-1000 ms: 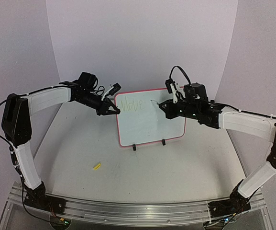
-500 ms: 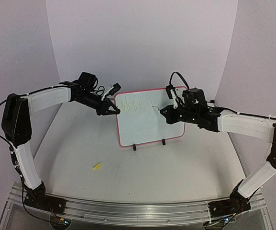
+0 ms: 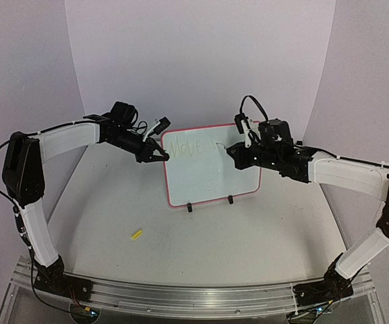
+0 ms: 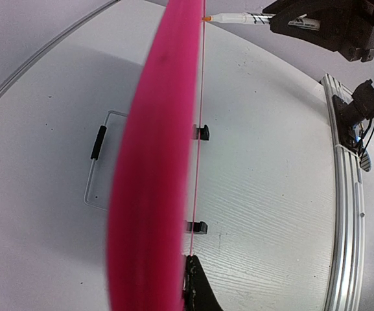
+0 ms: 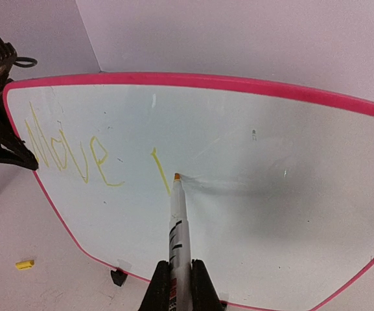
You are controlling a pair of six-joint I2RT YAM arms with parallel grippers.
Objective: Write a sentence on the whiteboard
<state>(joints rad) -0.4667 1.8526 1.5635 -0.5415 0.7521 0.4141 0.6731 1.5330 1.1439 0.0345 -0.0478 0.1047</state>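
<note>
The whiteboard (image 3: 211,174), pink-framed, stands upright on two black feet at mid-table. My left gripper (image 3: 162,156) is shut on its left edge; in the left wrist view the blurred pink frame (image 4: 154,162) fills the middle, clamped at my left gripper (image 4: 185,275). My right gripper (image 5: 179,275) is shut on a white marker (image 5: 177,223), whose orange tip touches the board face (image 5: 284,162). The sentence (image 5: 70,152) reads "Move" in yellow, followed by one short slanted stroke (image 5: 161,170) just left of the tip. From above, my right gripper (image 3: 234,151) is at the board's upper right.
A small yellow marker cap (image 3: 137,235) lies on the table in front of the board, toward the left. A wire stand (image 4: 99,155) lies behind the board. The aluminium rail (image 3: 181,293) runs along the near edge. Pale backdrop walls enclose the table.
My right gripper dipped down the board with the marker, leaving a short yellow stroke after "Move", then rose back beside it. The left gripper and the board stayed put.
</note>
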